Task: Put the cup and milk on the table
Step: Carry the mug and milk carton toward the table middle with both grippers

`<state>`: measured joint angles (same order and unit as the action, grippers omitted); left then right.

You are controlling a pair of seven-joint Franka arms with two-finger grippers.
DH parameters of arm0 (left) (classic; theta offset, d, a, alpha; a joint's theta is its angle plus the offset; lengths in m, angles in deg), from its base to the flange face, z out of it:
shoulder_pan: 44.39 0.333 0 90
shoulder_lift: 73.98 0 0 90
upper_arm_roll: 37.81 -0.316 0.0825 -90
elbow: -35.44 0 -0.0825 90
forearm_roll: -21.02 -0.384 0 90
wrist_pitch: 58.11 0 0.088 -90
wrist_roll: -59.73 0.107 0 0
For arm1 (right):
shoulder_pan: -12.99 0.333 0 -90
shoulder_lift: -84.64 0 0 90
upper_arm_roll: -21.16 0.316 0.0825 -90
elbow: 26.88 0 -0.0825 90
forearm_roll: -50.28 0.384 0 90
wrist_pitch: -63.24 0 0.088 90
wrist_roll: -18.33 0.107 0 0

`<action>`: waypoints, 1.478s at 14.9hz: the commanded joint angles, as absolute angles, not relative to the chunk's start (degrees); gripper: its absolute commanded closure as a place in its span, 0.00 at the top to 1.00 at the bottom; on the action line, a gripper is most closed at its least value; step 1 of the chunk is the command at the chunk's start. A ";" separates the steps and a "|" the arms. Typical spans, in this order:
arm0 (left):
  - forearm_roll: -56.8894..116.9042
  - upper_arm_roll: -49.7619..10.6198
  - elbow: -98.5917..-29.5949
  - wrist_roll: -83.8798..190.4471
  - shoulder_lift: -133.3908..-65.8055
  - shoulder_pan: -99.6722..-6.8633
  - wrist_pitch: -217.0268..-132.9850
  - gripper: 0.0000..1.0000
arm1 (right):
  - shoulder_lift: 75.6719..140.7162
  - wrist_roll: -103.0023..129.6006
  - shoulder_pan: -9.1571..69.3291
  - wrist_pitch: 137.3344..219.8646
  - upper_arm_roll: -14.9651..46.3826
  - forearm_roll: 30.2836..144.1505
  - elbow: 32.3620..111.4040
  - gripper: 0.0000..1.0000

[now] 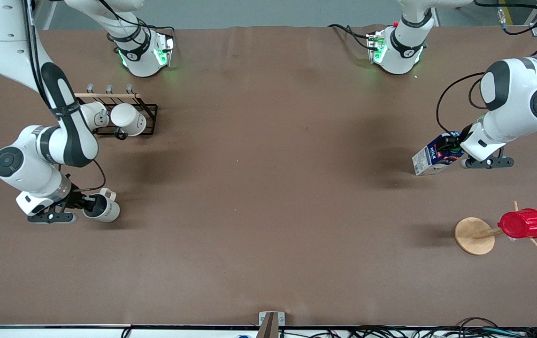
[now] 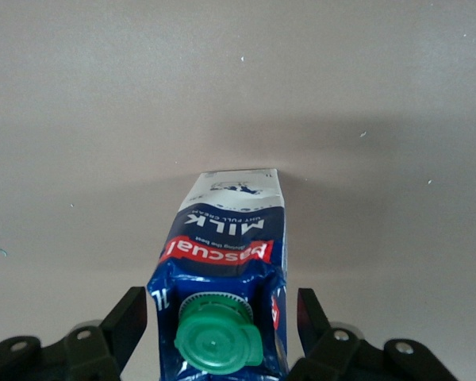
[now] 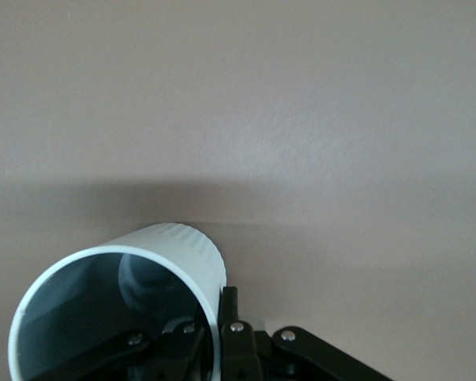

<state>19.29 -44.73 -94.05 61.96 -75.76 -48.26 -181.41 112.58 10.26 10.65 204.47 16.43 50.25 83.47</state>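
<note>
The cup point(image 1: 105, 210), off-white with a dark inside, is at the right arm's end of the table point(image 1: 268, 188), on or just above it. My right gripper point(image 1: 85, 205) is shut on its rim. In the right wrist view one finger is inside the cup point(image 3: 135, 302) and one is outside the wall, at my right gripper point(image 3: 214, 313). The milk point(image 1: 430, 159) stands upright at the left arm's end. My left gripper point(image 1: 454, 146) straddles its top. In the left wrist view the milk point(image 2: 222, 238) with its green cap sits inside my left gripper point(image 2: 220, 305), with a thin gap at each finger.
A black wire rack point(image 1: 150, 117) with two all-white mugs point(image 1: 127, 119) stands farther from the front camera than the cup. A wooden peg stand point(image 1: 474, 235) carrying a red ribbed cup point(image 1: 523, 223) stands nearer to the front camera than the milk.
</note>
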 commanded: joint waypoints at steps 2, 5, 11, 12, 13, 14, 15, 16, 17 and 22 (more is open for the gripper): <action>18.20 -44.66 -93.76 60.88 -74.50 -48.17 -181.94 0.50 | 108.21 9.89 10.61 190.63 21.84 51.07 78.69 0.00; 18.20 -44.58 -92.62 60.70 -74.59 -48.17 -181.94 0.37 | 107.23 16.11 11.05 189.10 29.13 51.07 78.07 0.00; 18.29 -43.70 -80.61 60.27 -75.11 -48.87 -171.87 0.37 | 109.85 44.03 22.80 190.24 35.92 43.02 74.47 0.00; 18.38 -42.04 -78.05 58.87 -75.55 -48.88 -169.92 0.37 | 111.61 49.04 24.92 190.51 36.71 39.94 72.98 0.00; 18.47 -39.68 -76.37 57.03 -76.60 -48.70 -169.38 0.37 | 113.36 53.53 25.90 190.77 37.67 37.56 71.92 0.00; 18.73 -37.39 -74.61 54.66 -77.92 -48.79 -169.38 0.37 | 115.38 57.06 26.43 191.03 39.42 35.71 70.78 0.00; 18.73 -34.59 -72.77 51.77 -79.85 -48.87 -169.29 0.37 | 117.58 60.05 26.70 191.73 41.18 33.87 69.12 0.00; 18.73 -31.60 -70.66 48.95 -81.61 -48.88 -169.29 0.37 | 119.52 62.43 27.31 192.17 41.98 32.46 67.80 0.00; 18.73 -29.13 -68.47 45.79 -83.36 -49.05 -169.29 0.37 | 120.93 64.19 28.36 192.18 42.42 31.22 66.65 0.00; 17.16 -17.00 -56.69 30.05 -95.83 -50.19 -169.38 0.37 | 124.45 67.02 33.37 195.95 42.52 29.45 65.06 0.01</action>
